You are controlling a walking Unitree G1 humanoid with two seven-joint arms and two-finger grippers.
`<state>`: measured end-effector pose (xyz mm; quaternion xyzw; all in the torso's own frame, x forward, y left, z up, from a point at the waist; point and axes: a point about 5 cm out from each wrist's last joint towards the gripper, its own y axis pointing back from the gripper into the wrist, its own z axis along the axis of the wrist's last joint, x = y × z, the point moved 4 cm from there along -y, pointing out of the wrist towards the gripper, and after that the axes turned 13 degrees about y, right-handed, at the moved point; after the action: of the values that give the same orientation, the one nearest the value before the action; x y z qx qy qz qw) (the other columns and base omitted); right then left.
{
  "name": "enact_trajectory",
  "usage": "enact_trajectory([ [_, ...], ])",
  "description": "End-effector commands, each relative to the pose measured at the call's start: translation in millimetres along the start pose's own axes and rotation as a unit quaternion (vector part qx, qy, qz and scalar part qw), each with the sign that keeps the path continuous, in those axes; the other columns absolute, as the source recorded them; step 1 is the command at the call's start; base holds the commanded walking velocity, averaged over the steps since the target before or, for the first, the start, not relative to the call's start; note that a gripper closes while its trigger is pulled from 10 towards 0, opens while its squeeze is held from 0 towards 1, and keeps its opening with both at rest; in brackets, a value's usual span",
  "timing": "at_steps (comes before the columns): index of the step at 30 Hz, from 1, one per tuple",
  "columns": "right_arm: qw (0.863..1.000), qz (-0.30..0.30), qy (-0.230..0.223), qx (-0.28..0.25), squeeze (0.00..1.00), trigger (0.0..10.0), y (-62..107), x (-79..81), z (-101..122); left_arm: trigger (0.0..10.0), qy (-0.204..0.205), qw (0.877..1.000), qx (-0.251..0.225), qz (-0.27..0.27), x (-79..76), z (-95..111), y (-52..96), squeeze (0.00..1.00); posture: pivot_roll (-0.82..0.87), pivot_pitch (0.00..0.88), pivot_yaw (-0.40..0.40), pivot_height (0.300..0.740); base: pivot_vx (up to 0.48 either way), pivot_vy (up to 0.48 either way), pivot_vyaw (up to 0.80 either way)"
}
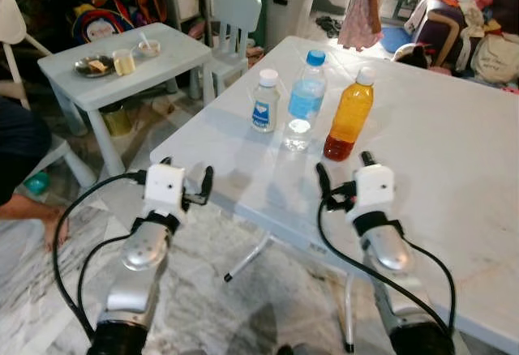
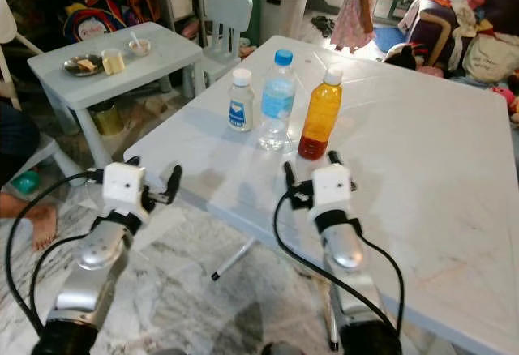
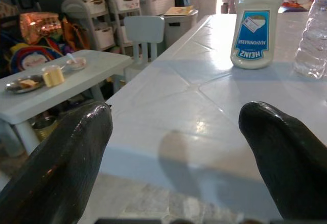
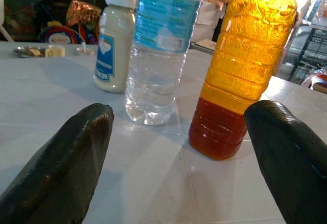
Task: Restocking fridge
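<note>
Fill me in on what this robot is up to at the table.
Nothing is picked up yet. Three items stand upright in a row on the white table: a mayonnaise bottle, a water bottle and an orange bottle. The right gripper is open over the table, just short of the orange bottle. The left gripper is open too, near the table's edge, facing the mayonnaise bottle.

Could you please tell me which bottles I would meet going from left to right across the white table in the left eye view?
Mayonnaise bottle → water bottle → orange bottle, all upright on the white table.
</note>
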<state>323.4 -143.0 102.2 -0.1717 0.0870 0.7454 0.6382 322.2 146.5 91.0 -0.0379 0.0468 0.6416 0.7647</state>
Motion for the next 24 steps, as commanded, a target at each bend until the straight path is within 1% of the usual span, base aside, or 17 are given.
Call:
enact_trajectory([
  [1,1.0,-0.012,0.009,-0.008,0.0,10.0,-1.6,-6.8,4.2,10.0,-0.002,1.0,0.002,-0.01,-4.4,0.0,-0.3,0.0,0.0,0.0,-0.012,0.74,0.0,0.0,0.0],
  [6,0.999,-0.028,0.023,-0.021,0.0,10.0,-7.6,-18.4,10.7,10.0,-0.003,1.0,0.003,-0.011,-5.0,-1.1,0.6,0.0,0.0,0.0,-0.009,0.74,0.0,0.0,0.0],
  [7,0.999,-0.035,0.024,-0.025,0.0,10.0,-10.8,-24.3,13.3,10.0,-0.003,1.0,0.003,-0.012,-5.1,-1.2,0.9,0.0,0.01,0.0,-0.008,0.74,0.0,0.0,0.0],
  [9,0.998,-0.04,0.024,-0.029,0.0,10.0,-13.4,-29.1,15.8,10.0,-0.003,1.0,0.004,-0.012,-4.9,-1.4,1.3,0.0,0.01,0.0,-0.008,0.74,0.0,0.0,0.0],
  [10,0.998,-0.046,0.024,-0.033,0.0,10.0,-16.1,-34.1,18.5,10.0,-0.003,1.0,0.004,-0.012,-4.5,-1.4,1.7,0.0,0.01,0.0,-0.007,0.74,0.0,0.0,0.0],
  [12,0.998,-0.048,0.024,-0.034,0.0,10.0,-16.5,-35.1,19.2,10.0,-0.003,1.0,0.004,-0.012,-4.3,-1.4,1.9,0.0,0.01,0.0,-0.006,0.74,0.0,0.0,0.0],
  [13,0.997,-0.057,0.031,-0.045,0.0,10.0,-22.8,-46.1,27.2,10.0,-0.004,1.0,0.004,-0.012,-3.2,-0.8,3.0,0.0,0.02,0.0,-0.001,0.74,0.0,0.0,0.0],
  [14,0.997,-0.057,0.031,-0.045,0.0,10.0,-22.8,-46.1,27.2,10.0,-0.004,1.0,0.004,-0.012,-3.2,-0.8,3.0,0.0,0.02,0.0,-0.001,0.74,0.0,0.0,0.0],
  [17,0.996,-0.066,0.034,-0.058,0.0,10.0,-31.3,-58.1,36.5,10.0,-0.006,1.0,0.004,-0.01,-1.6,1.1,3.9,0.0,0.03,0.0,0.003,0.74,0.0,0.0,0.0],
  [18,0.996,-0.066,0.034,-0.058,0.0,10.0,-31.3,-58.1,36.5,10.0,-0.006,1.0,0.004,-0.01,-1.6,1.1,3.9,0.0,0.03,0.0,0.003,0.74,0.0,0.0,0.0],
  [19,0.995,-0.072,0.035,-0.066,0.0,10.0,-35.2,-64.8,42.6,10.0,-0.005,1.0,-0.004,-0.011,-0.3,6.3,4.9,0.0,0.03,0.0,0.006,0.74,0.0,0.0,0.0],
  [20,0.995,-0.072,0.035,-0.066,0.0,10.0,-35.2,-64.8,42.6,10.0,-0.005,1.0,-0.004,-0.011,-0.3,6.3,4.9,0.0,0.03,0.0,0.006,0.74,0.0,0.0,0.0],
  [21,0.994,-0.076,0.034,-0.07,0.0,10.0,-34.7,-65.8,45.5,10.0,-0.003,1.0,-0.009,-0.009,2.1,10.4,6.1,0.0,0.03,0.0,0.007,0.74,0.0,0.0,0.0],
  [24,0.995,-0.071,0.019,-0.07,0.0,10.0,-24.9,-55.1,45.1,10.0,0.001,1.0,-0.016,0.005,10.9,15.0,10.5,0.0,0.03,0.0,0.011,0.74,0.0,0.0,0.0],
])
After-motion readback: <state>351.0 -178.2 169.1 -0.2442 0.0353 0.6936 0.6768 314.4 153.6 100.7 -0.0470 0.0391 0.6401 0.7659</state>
